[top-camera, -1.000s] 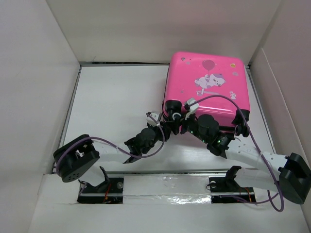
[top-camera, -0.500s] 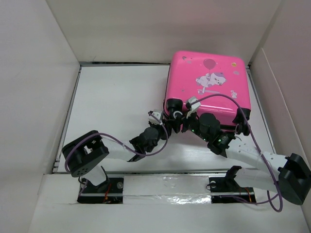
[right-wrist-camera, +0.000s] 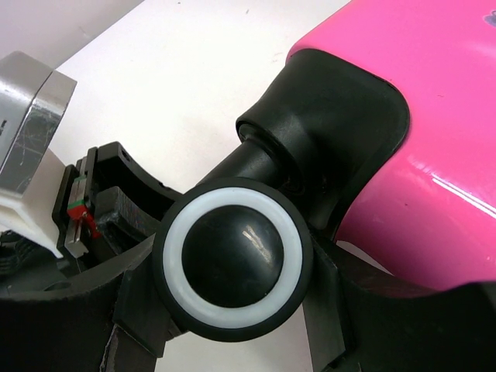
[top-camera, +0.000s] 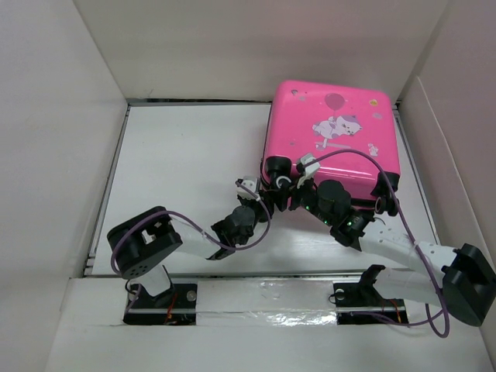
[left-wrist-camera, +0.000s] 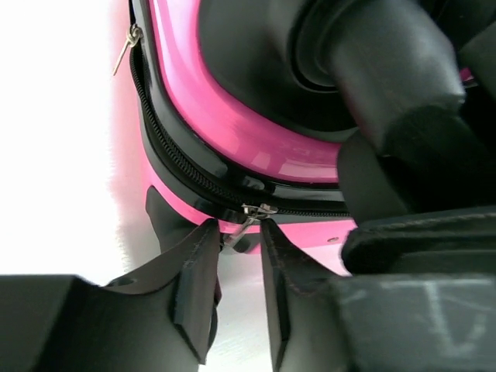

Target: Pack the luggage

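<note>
The bright pink hard-shell suitcase (top-camera: 329,139), at one o'clock on the matt white table (top-camera: 186,170), is smooth glossy plastic. Its black wheel with a white ring (right-wrist-camera: 232,267) shines too. The small zip pull (left-wrist-camera: 249,221) is bare metal, and the fingers (left-wrist-camera: 194,287) of the left gripper (left-wrist-camera: 236,291) are matt black. At six o'clock gleams crinkled silver tape (top-camera: 271,318).

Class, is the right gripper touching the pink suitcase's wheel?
Touching. The right wrist view shows the right gripper around the wheel, its fingers pressed against both sides with no gap.
</note>
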Controlling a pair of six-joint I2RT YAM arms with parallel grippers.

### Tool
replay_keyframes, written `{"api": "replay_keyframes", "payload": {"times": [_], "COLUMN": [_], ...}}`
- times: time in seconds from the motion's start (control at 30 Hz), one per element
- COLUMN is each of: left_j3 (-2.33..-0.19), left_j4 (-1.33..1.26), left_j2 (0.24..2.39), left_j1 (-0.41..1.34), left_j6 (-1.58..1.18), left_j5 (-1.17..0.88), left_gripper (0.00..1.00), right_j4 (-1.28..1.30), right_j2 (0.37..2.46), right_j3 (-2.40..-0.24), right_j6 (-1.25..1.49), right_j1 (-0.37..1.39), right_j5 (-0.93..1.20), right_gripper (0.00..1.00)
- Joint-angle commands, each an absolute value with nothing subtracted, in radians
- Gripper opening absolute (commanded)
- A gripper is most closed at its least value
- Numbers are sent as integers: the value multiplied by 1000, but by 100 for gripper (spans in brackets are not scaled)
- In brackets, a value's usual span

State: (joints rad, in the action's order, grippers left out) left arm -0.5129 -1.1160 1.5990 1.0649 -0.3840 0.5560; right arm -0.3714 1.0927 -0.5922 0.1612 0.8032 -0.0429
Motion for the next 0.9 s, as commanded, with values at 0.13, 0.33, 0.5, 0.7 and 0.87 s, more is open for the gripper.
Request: {"api": "replay_keyframes", "payload": {"times": [0.13, 0.33, 0.5, 0.7, 0.87], "left_j3": [-609, -615, -557, -477, -480], "left_j4": [-1272, -1236, -1177, -1115, -1109], "left_j2": [1604, 1582, 1539, 1462, 1457], "left_j1": [1077, 1086, 1086, 1034, 956], "left_j6": [-347, -287, -242, -264, -223], "left_j5": [633, 690, 749, 742, 707], "left_gripper": [3, 0, 0, 0, 0], "right_j4": [-542, -531, -517, -460, -411], "right_j2": [1054, 1025, 986, 931, 876], "right_j3": [-635, -618, -597, -586, -575], "right_j6": [167, 164, 158, 132, 109], "right_j1": [828, 828, 828, 828, 828], "right_j5": [15, -29, -52, -34, 29], "right_gripper": [3, 2, 0, 0, 0]}}
